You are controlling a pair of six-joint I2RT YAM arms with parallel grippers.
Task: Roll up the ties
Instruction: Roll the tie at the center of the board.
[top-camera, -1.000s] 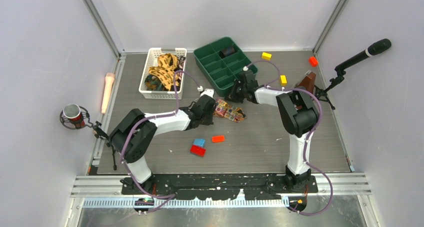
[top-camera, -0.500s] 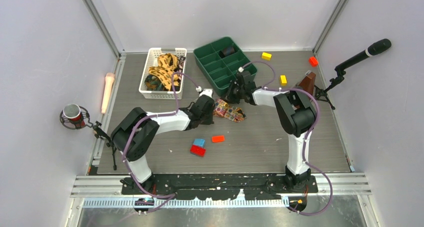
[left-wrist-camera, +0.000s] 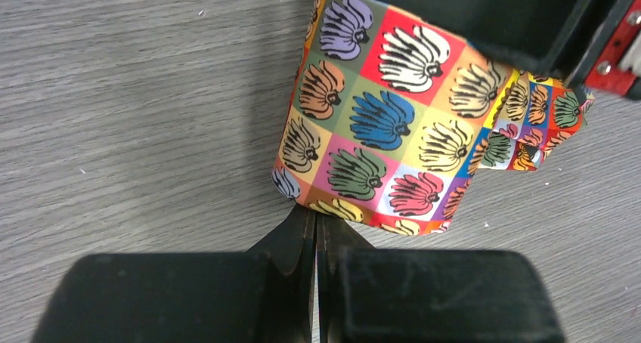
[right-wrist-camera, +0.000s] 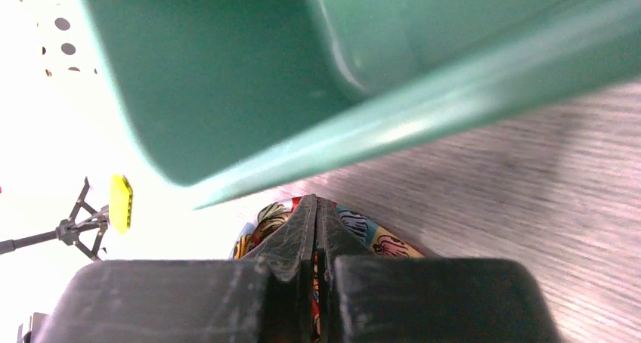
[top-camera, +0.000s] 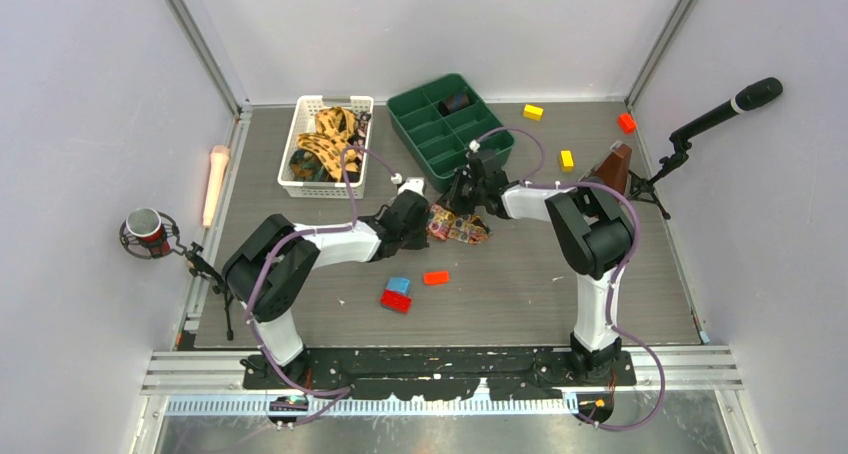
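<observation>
Now a multicoloured tie [left-wrist-camera: 378, 131] is lying half-rolled on the grey table [top-camera: 560, 284], curling into an upright loop with a crumpled tail, between both arms and just in front of the green tray [top-camera: 430, 134]. The right gripper [right-wrist-camera: 315, 207] is pinching its far side, jaws nearly shut, and has been sliding left toward the left gripper [left-wrist-camera: 316, 222], shortening the fabric. The left gripper, fully closed, is touching the loop's near edge; whether it is gripping cloth is unclear. Rolling seems under way, unfinished. More ties [top-camera: 325, 139] are waiting in the white basket [top-camera: 300, 104].

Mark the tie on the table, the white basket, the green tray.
tie [left-wrist-camera: 378, 124], left wrist view, patterned outer face.
basket [top-camera: 325, 189], top view, near wall.
tray [top-camera: 413, 111], top view, bare left compartment.
</observation>
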